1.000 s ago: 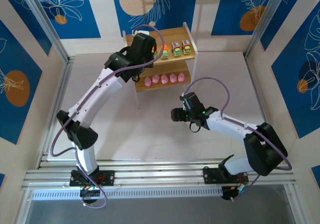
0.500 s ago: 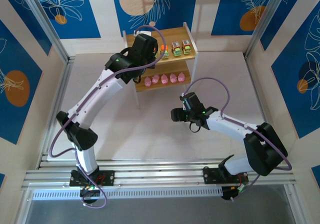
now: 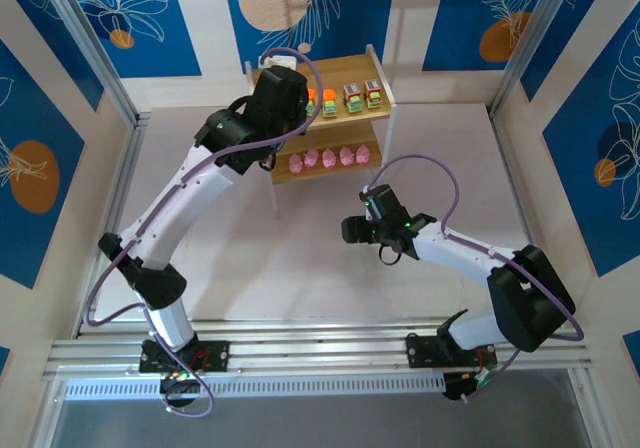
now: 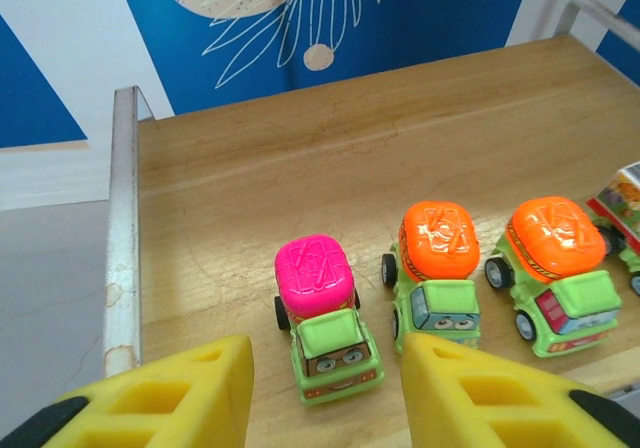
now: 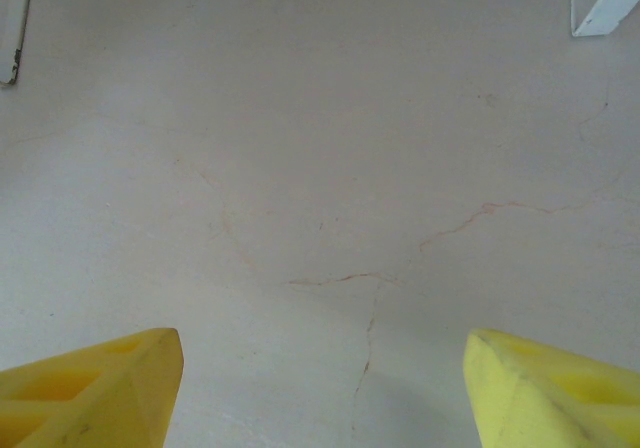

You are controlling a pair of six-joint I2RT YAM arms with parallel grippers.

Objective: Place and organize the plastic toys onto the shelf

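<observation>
From above we see the shelf (image 3: 352,70) at twelve o'clock, cars (image 3: 351,98) on its upper tier and pink toys (image 3: 330,156) on the lower one, while the left wrist shows our left gripper (image 4: 325,348) with jaws apart, the magenta-topped car (image 4: 325,318) untouched between them at six o'clock, and the right wrist shows our right gripper (image 5: 322,343) spread wide and empty over bare table (image 5: 320,148).

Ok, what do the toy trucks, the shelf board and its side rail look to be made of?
The trucks look like glossy moulded plastic: saturated green, pink and orange, with soft highlights on the domes. The shelf board looks like matt light wood, with visible grain. The side rail seems white-painted metal, going by chips near its end, though that is uncertain.
</observation>
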